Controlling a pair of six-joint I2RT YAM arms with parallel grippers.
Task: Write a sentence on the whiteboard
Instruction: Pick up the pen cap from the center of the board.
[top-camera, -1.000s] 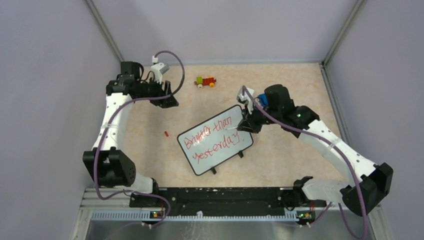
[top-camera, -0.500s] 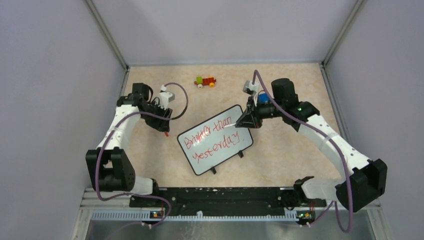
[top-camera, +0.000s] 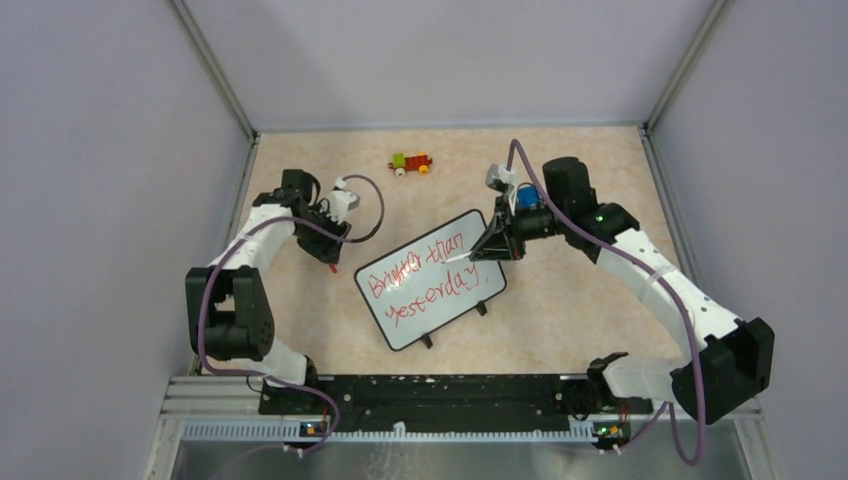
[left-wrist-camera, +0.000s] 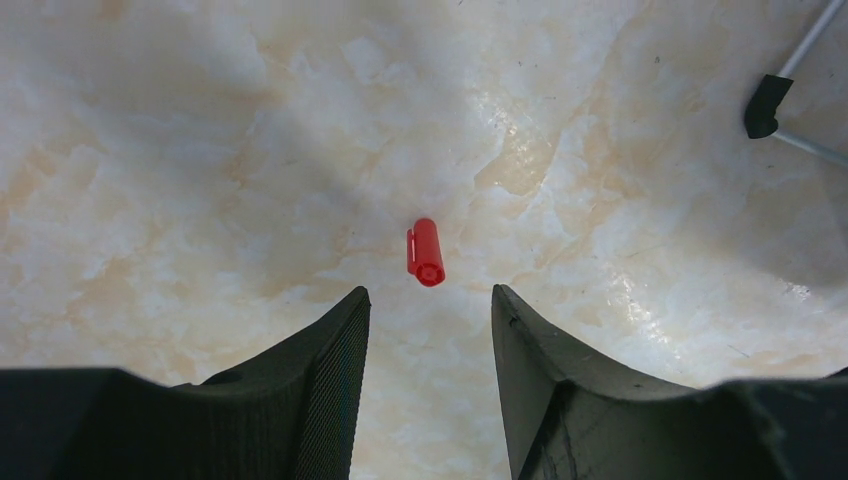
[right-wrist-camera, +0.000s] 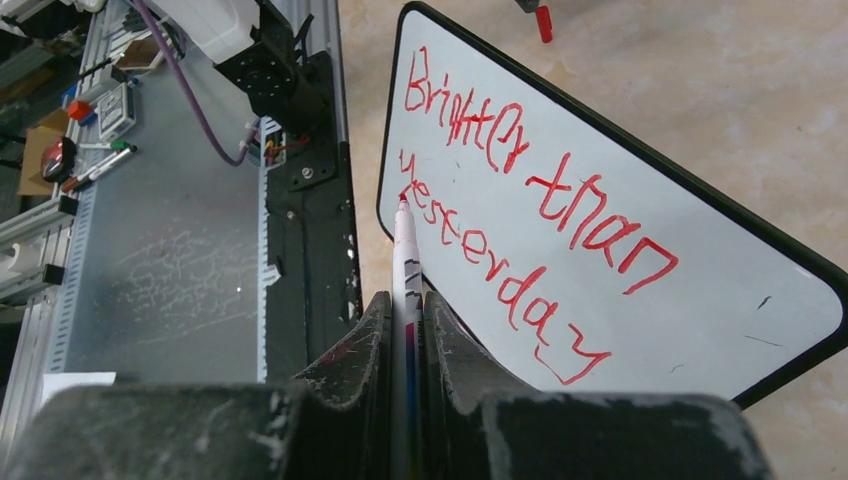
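**Top external view**
- Tabletop (top-camera: 556, 139): mottled beige, walled on three sides.
- Whiteboard (top-camera: 415, 325): centre of frame, lying at a slant, corners rounded.
- Sentence (top-camera: 425, 275): red script in two lines, roughly "Brighter than yesterday".
- Right tool (top-camera: 490, 250): at the board's upper right edge, clamped on a thin white marker (top-camera: 470, 254) that points left over the board.
- Left tool (top-camera: 330, 256): left of the board, aimed down just above a small red cap (top-camera: 332, 267) on the tabletop.
- Toy (top-camera: 411, 162): small and multicoloured, upper centre, well apart from the rest.

**Left wrist view**
- Left tool (left-wrist-camera: 428, 300): jaws moderately apart, nothing between them.
- Red cap (left-wrist-camera: 425, 252): centre of frame, just beyond the fingertips, untouched.
- Black clip foot (left-wrist-camera: 765, 105): upper right corner.

**Right wrist view**
- Right tool (right-wrist-camera: 407, 310): narrow, pinching the marker (right-wrist-camera: 405, 250).
- Marker tip: over the middle of the board; contact cannot be told.
- Whiteboard (right-wrist-camera: 720, 290): fills the centre and right of the frame, sentence (right-wrist-camera: 520, 200) fully legible.
- Red cap (right-wrist-camera: 543, 22): top edge.
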